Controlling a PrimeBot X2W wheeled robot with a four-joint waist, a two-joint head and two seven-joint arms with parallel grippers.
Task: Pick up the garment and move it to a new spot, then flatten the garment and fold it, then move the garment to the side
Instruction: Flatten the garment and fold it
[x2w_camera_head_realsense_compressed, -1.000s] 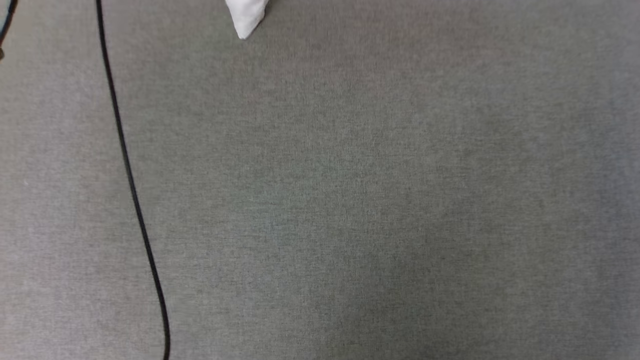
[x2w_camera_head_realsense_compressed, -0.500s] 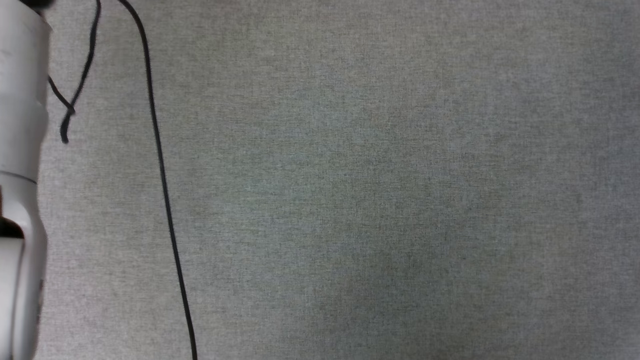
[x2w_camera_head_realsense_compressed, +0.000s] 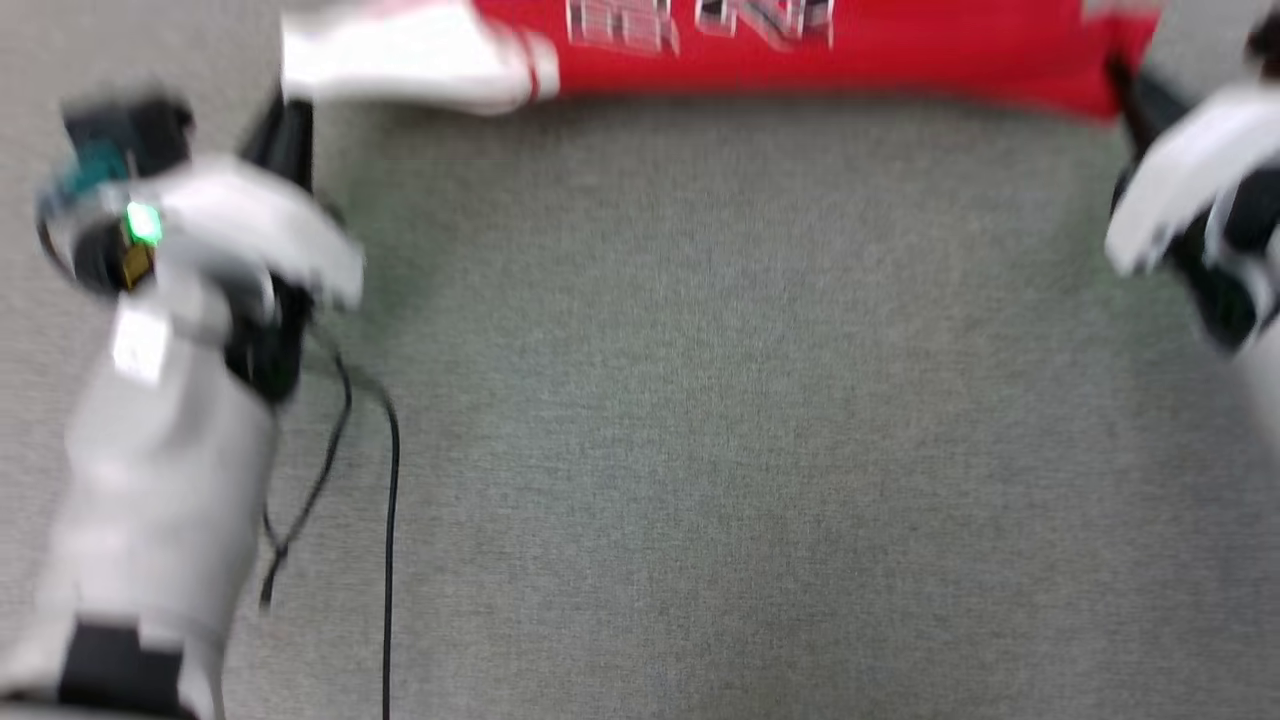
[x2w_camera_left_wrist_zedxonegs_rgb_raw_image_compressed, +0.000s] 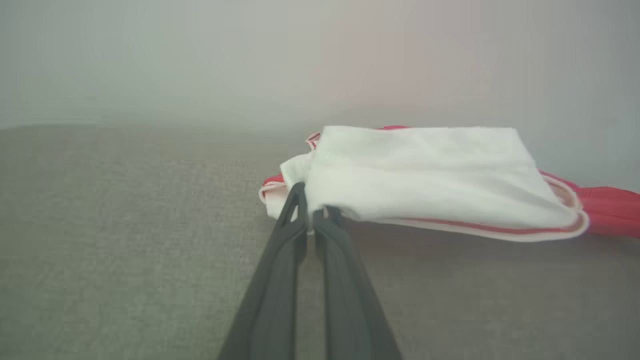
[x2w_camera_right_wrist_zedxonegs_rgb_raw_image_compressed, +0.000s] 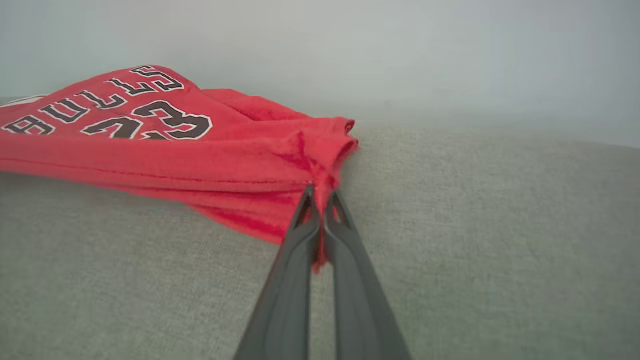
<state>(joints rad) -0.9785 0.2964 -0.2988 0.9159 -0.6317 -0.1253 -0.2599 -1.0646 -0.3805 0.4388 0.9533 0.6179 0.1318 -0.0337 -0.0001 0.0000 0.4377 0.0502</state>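
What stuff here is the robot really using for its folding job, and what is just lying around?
For the job:
- red and white shirt
- left claw, pinching the shirt's white end
- right claw, pinching the shirt's red end

Just lying about:
- black cable, trailing on the grey surface beside the left arm

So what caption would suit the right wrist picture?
The right hand pinches a corner of the red garment over a grey surface.
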